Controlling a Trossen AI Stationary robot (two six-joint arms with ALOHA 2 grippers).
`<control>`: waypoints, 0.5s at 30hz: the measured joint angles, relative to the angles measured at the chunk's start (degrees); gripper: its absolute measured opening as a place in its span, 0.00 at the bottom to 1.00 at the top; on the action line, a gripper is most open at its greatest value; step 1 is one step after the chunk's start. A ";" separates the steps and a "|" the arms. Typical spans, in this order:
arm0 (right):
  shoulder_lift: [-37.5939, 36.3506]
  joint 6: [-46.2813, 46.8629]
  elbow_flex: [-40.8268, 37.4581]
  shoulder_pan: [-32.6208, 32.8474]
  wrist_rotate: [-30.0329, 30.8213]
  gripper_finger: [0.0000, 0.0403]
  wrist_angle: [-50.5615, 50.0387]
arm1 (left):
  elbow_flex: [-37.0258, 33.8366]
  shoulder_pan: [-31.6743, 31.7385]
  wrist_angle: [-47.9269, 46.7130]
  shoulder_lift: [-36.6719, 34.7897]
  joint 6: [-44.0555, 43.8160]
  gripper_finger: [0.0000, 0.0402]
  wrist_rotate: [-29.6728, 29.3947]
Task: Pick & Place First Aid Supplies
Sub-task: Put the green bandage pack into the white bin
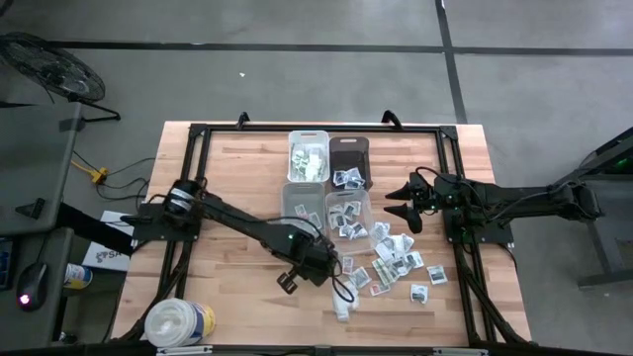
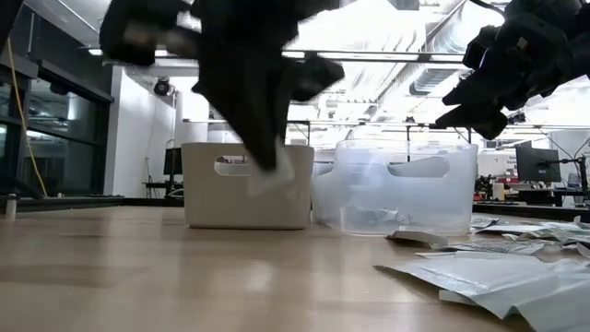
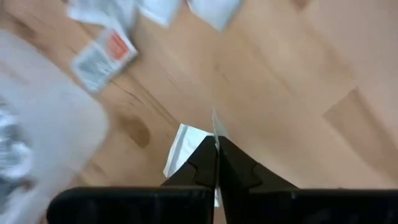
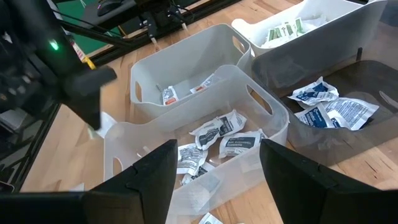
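Left gripper (image 3: 217, 163) pinches a small flat white paper packet (image 3: 180, 149) just above the wooden tabletop (image 1: 237, 188), w/ the loose pile beside it.

Largest first: the table carries four small rectangular plastic bins ahead of the left gripper: a clear one (image 1: 304, 206) nearest, another clear one (image 1: 348, 215) beside it holding printed packets, a white one (image 1: 308, 155) and a dark one (image 1: 349, 160) beyond. Right gripper (image 4: 216, 168) hovers over bare table beside the bins, fingers spread, nothing between them. Scattered white first aid packets (image 1: 398, 259) lie just past the left gripper. Left fingers are pressed together on the packet's edge. Risk, as judged: that thin edge grip could let the packet slip or twist during the carry, dropping it short of a bin.
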 joint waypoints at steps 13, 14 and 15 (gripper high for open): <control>0.00 0.00 0.00 -0.02 0.02 0.55 -0.02 | 0.15 4.22 -1.91 -10.63 -5.52 0.00 -4.23; 0.00 0.00 0.00 0.00 0.01 0.55 -0.02 | 0.14 4.91 -2.56 -11.09 -5.47 0.00 -5.08; 0.00 0.01 0.00 -0.01 0.02 0.55 -0.02 | 0.13 5.68 -3.00 -11.54 -5.45 0.00 -5.72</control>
